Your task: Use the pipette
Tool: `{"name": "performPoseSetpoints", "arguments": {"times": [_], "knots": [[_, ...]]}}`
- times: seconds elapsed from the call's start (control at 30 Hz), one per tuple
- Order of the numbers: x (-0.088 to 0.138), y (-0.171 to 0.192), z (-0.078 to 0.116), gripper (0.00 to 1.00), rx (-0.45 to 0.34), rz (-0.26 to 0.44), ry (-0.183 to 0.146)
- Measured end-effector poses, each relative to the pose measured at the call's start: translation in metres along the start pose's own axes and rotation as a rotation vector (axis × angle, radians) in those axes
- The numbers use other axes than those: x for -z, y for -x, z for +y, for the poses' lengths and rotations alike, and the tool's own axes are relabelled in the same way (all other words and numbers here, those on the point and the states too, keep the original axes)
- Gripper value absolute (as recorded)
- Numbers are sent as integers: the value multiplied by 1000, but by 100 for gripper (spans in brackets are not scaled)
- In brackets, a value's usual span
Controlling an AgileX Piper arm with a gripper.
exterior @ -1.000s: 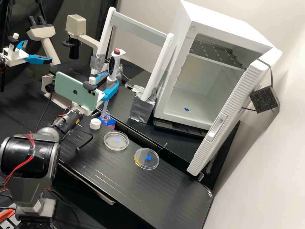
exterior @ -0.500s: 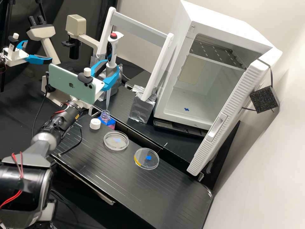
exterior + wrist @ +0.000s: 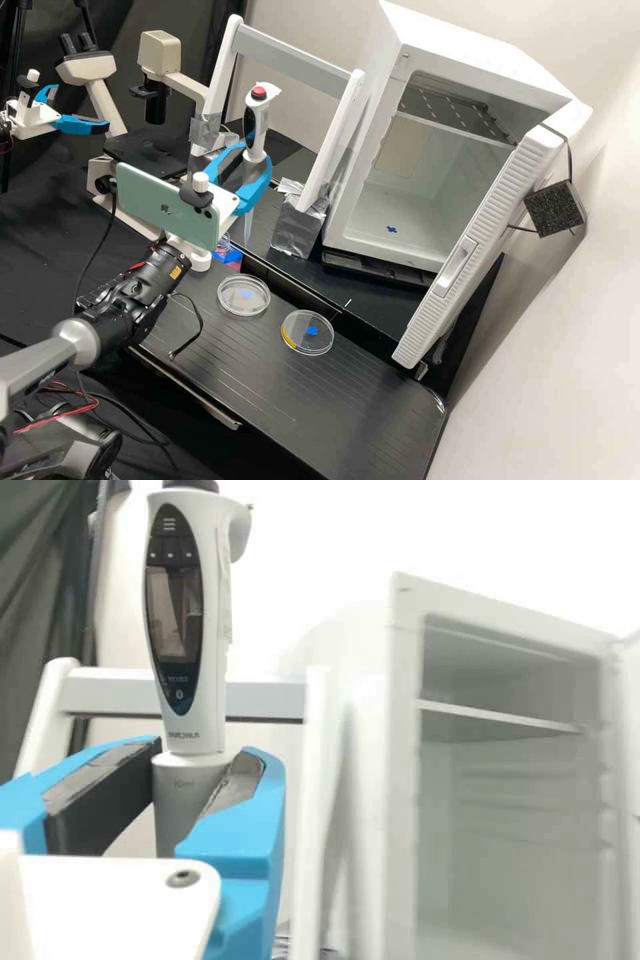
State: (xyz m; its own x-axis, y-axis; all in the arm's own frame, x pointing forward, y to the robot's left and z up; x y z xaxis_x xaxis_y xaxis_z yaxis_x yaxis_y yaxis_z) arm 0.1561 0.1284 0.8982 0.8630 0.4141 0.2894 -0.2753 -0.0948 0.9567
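Observation:
My gripper is shut on the grey lower barrel of the white pipette, which stands near upright with its red button on top. Its clear tip hangs in the air just right of the small open bottle, partly hidden behind the phone and wrist. On the bench's front part lie an uncovered-looking petri dish and a second dish with a yellow strip. In the wrist view the gripper holds the pipette below its dark display.
A white cap sits beside the bottle, partly behind the arm. The white rack with foil-wrapped feet rises behind the pipette. To the right stands the open white incubator, its door swung forward. A microscope is at the back left.
The gripper first rose with the pipette, drawing its tip up out of the bottle. Since then both have moved right, and the tip now hangs beside the bottle.

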Motion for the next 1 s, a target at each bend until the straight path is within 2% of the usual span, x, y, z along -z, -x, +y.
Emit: {"name": "performPoseSetpoints", "arguments": {"times": [0.13, 0.17, 0.27, 0.43, 0.7, 1.0], "knots": [[-11, 12, 12, 0, -21, -15, -10], [-13, 15, 14, 0, -25, -17, -21], [-19, 24, 19, 0, -35, -24, -9], [-24, 34, 22, 0, -57, -11, 41], [-27, 43, 19, 0, -78, -6, 41], [-21, 48, 17, 0, -81, 44, 47]]}}
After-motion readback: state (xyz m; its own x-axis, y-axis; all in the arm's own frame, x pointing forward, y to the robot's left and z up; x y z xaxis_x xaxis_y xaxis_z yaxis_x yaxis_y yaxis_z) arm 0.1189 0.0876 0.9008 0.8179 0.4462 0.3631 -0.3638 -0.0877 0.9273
